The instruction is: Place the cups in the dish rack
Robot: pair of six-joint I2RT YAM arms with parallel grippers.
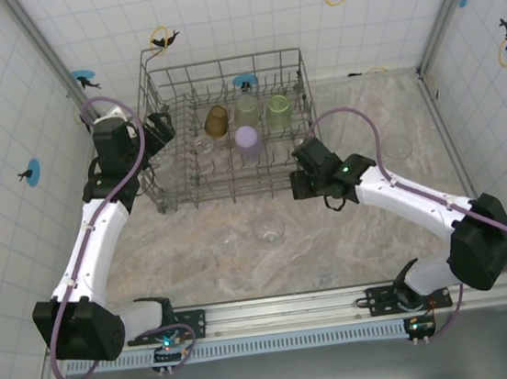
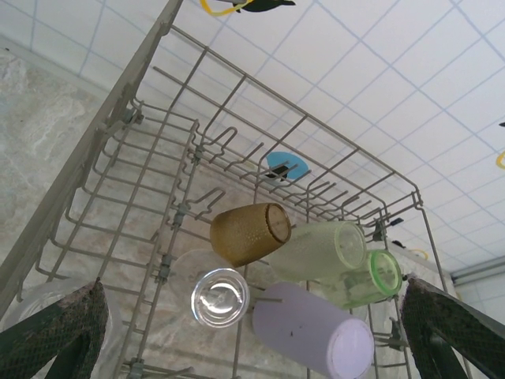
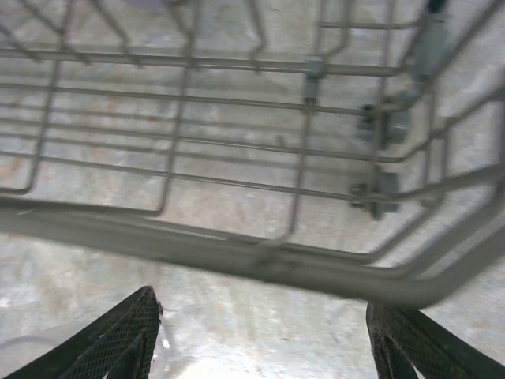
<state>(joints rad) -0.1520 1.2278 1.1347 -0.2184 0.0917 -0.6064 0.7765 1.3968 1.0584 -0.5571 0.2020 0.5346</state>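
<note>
Dish rack (image 1: 219, 61), 12 o'clock of worktop (image 1: 379, 230): holds amber cup (image 1: 216, 120), lilac cup (image 1: 246, 139) and two green cups (image 1: 278, 111), leaned among tines, likely for steadiness.
Clear cup (image 1: 269, 229): loose at rack's 6 o'clock, not yet loaded.
Left tool (image 1: 161, 129), rack's 9 o'clock: wide, empty.
Right tool (image 3: 264, 312), rack's 4 o'clock corner: jaws apart, empty, outside the rim, probably to fetch next.
</note>
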